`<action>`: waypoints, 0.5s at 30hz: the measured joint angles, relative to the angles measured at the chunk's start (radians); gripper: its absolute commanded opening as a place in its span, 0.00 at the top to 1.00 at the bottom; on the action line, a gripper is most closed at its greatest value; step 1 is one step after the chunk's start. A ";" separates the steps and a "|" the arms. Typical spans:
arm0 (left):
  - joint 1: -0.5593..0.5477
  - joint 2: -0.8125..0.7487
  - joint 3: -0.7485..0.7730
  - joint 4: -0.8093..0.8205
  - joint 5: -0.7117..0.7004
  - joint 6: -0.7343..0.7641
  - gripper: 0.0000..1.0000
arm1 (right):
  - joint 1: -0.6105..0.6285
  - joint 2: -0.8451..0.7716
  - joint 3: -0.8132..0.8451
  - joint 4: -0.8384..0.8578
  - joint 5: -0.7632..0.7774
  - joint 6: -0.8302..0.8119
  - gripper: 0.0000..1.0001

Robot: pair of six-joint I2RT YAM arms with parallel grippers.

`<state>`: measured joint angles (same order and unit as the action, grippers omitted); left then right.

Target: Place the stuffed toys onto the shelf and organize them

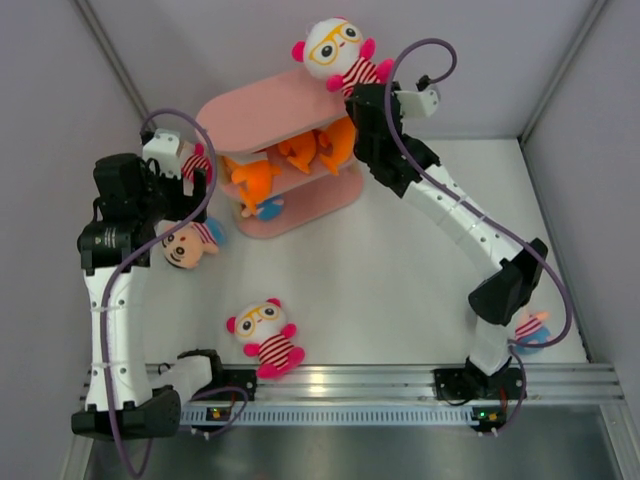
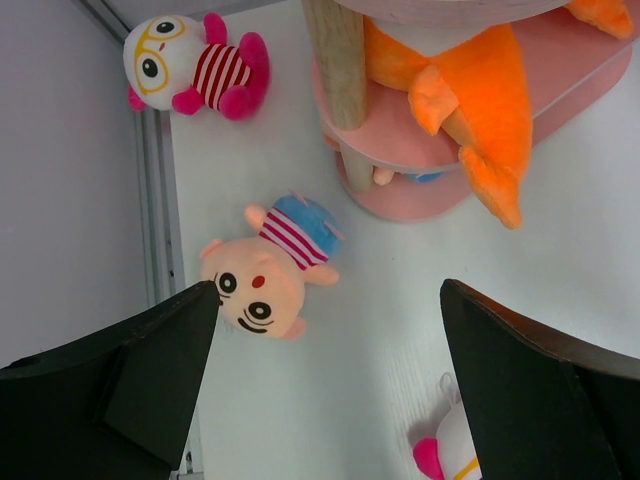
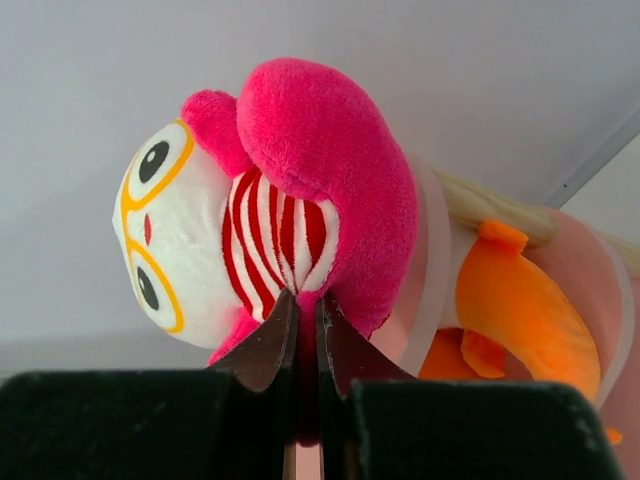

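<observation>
The pink shelf (image 1: 270, 112) stands at the back of the table. My right gripper (image 3: 308, 300) is shut on the striped belly of a white-faced doll (image 3: 250, 220), holding it at the right end of the top board (image 3: 435, 260). In the top view that doll (image 1: 338, 52) sits above the board's far end. Orange sharks (image 1: 255, 178) lie on the middle tier. My left gripper (image 2: 330, 290) is open above the table, with a peach-faced doll (image 2: 265, 280) just beyond its left fingertip. A second white-faced doll (image 1: 265, 336) lies near the front rail.
Another pink-and-white doll (image 2: 445, 458) lies at the back, left of the shelf. A small peach and blue doll (image 1: 530, 330) lies behind the right arm's base. Something blue (image 1: 265, 208) pokes out of the shelf's lowest tier. Grey walls close in both sides.
</observation>
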<state>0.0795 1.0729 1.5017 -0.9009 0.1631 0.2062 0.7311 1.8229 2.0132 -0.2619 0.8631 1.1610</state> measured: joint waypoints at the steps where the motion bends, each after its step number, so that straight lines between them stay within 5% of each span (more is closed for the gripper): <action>1: -0.002 -0.002 0.000 0.000 -0.003 0.001 0.02 | 0.000 0.009 0.018 -0.007 0.006 0.006 0.97; 11: -0.003 -0.015 0.000 0.000 -0.017 0.002 0.02 | 0.000 0.092 0.094 -0.045 -0.047 0.093 0.82; 15: -0.003 -0.018 0.000 0.000 -0.023 0.002 0.02 | 0.000 0.095 0.094 -0.045 -0.058 0.117 0.63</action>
<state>0.0765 1.0554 1.5013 -0.9009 0.1402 0.2081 0.7311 1.9175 2.1075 -0.3065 0.8047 1.2778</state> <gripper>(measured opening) 0.984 0.281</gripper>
